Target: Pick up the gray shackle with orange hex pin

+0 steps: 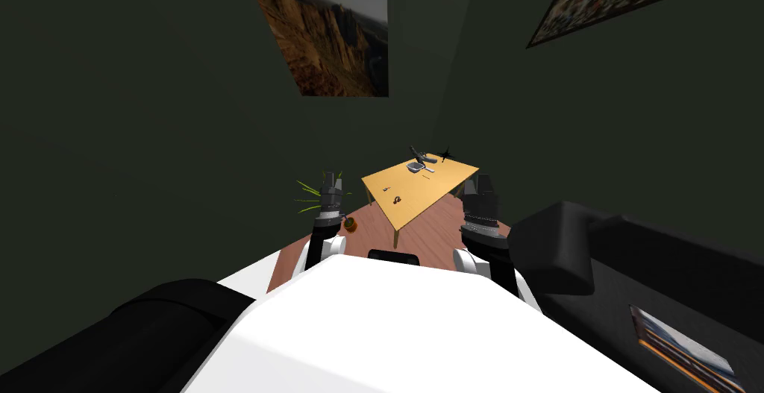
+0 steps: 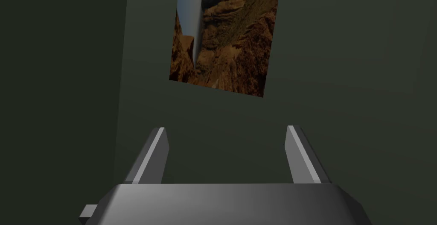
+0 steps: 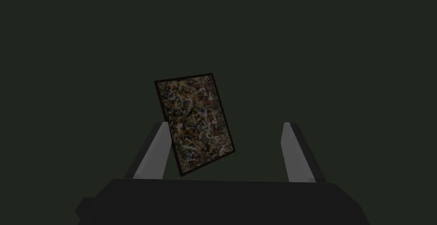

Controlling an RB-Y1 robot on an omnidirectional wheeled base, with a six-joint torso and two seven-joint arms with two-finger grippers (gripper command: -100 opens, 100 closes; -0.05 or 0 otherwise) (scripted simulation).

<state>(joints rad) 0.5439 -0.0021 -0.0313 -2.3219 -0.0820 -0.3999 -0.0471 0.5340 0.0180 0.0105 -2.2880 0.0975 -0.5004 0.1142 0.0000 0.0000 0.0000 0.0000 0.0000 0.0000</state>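
A small tan table [image 1: 442, 177] stands ahead of me in the head view. Two tiny dark items lie on its near part: one by the near corner [image 1: 395, 200], another a little further back [image 1: 386, 189]. The nearer one looks like the gray shackle, though its pin colour is too small to tell. My left gripper [image 1: 330, 181] is raised left of the table, fingers open and holding nothing [image 2: 225, 150]. My right gripper [image 1: 478, 186] hovers off the table's right edge, also open and holding nothing [image 3: 224, 147]. Both stand apart from the shackle.
At the table's far end sit a grey tray-like item [image 1: 416, 166] and some dark objects [image 1: 445, 155]. A green plant [image 1: 313, 196] and a small orange pot [image 1: 350, 224] stand left of the table. Black upholstered seats flank me at right [image 1: 567, 250] and left [image 1: 149, 329].
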